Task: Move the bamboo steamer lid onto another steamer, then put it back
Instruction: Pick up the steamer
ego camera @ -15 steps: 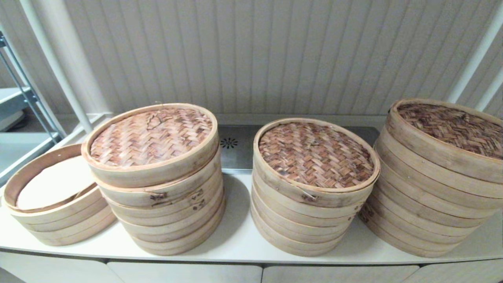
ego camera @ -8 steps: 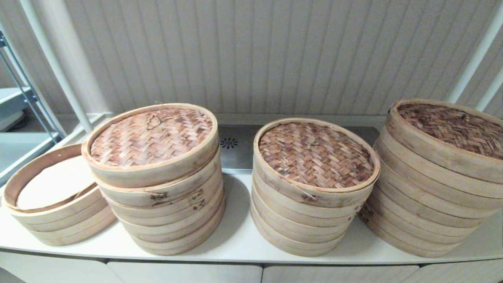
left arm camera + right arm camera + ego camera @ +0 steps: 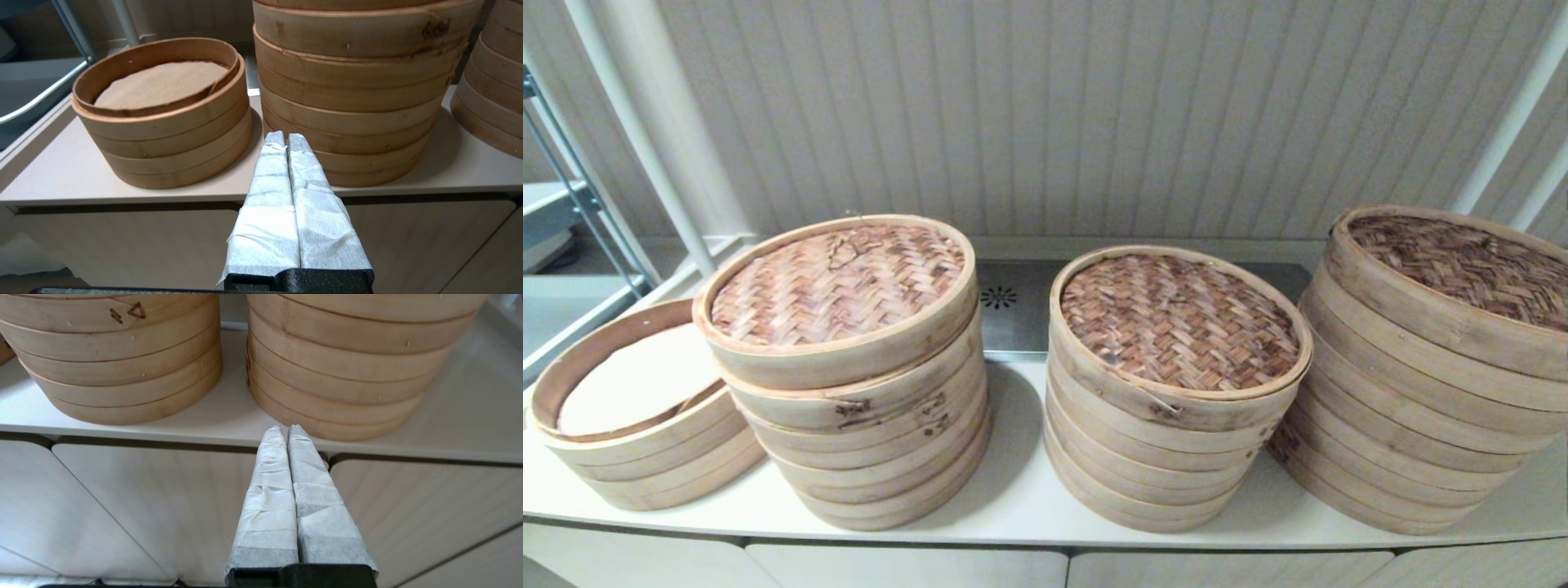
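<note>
Four bamboo steamer stacks stand in a row on the white counter [image 3: 1021,498]. The far-left stack [image 3: 645,457] is low and has no lid; pale paper lies inside it. Woven lids cover the other three: one on the left-middle stack [image 3: 837,282], one on the right-middle stack [image 3: 1176,322], one on the far-right stack [image 3: 1462,261]. Neither arm shows in the head view. My left gripper [image 3: 286,136] is shut and empty, held low in front of the counter edge between the open stack [image 3: 163,122] and the left-middle stack [image 3: 351,94]. My right gripper [image 3: 284,428] is shut and empty, just below the counter edge, before the far-right stack [image 3: 347,375].
A steel plate with a drain hole [image 3: 998,297] lies behind the middle stacks. A ribbed wall runs along the back. A metal shelf frame [image 3: 572,204] stands to the left. Cabinet fronts [image 3: 143,506] sit under the counter.
</note>
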Tool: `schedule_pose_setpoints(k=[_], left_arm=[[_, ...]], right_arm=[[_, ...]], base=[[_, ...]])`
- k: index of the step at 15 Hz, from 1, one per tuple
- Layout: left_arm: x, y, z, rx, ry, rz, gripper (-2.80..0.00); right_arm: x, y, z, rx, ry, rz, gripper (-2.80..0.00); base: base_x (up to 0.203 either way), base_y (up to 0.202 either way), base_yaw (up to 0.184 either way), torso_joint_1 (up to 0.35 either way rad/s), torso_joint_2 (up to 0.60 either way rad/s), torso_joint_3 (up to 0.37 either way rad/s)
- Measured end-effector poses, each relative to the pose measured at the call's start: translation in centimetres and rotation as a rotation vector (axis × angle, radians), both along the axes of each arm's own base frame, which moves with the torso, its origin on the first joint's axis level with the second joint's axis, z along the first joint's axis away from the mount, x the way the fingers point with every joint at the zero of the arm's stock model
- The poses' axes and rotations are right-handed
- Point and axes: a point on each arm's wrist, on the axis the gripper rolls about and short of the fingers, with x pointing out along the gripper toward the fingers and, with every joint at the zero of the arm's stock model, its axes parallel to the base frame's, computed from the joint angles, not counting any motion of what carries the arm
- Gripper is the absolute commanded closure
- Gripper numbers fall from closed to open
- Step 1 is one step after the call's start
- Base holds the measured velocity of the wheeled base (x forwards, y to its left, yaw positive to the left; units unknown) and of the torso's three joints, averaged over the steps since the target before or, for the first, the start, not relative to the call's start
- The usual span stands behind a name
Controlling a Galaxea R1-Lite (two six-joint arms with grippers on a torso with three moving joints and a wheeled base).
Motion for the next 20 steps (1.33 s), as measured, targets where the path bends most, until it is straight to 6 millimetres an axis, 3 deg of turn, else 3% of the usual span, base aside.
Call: schedule_pose_setpoints(k=[5, 10, 15, 19, 20], left_arm=[[0.7, 0.0, 5.3, -0.044, -0.011, -0.008, 0.00], [3.7, 0.0, 11.9, -0.067, -0.013, -0.008, 0.00], [10.6, -0.3, 18.1, -0.081, 0.069, -0.121, 0.00], [16.8, -0.9, 19.7, -0.082, 0.175, -0.273, 0.00], [18.4, -1.0, 19.7, -0.083, 0.199, -0.285, -0.19]], right_arm=[[0.5, 0.0, -0.1, -0.029, -0.079, 0.006, 0.00], [0.5, 0.0, -0.2, -0.031, -0.078, 0.007, 0.00], [0.5, 0.0, -0.2, -0.033, -0.078, 0.008, 0.00], [0.5, 0.0, -0.1, -0.033, -0.080, 0.006, 0.00], [0.5, 0.0, -0.1, -0.035, -0.080, 0.006, 0.00]], base=[[0.000, 0.000, 0.000, 0.000, 0.00, 0.000], [0.000, 0.000, 0.000, 0.000, 0.00, 0.000], [0.000, 0.000, 0.000, 0.000, 0.00, 0.000], [0.000, 0.000, 0.000, 0.000, 0.00, 0.000], [0.000, 0.000, 0.000, 0.000, 0.00, 0.000]])
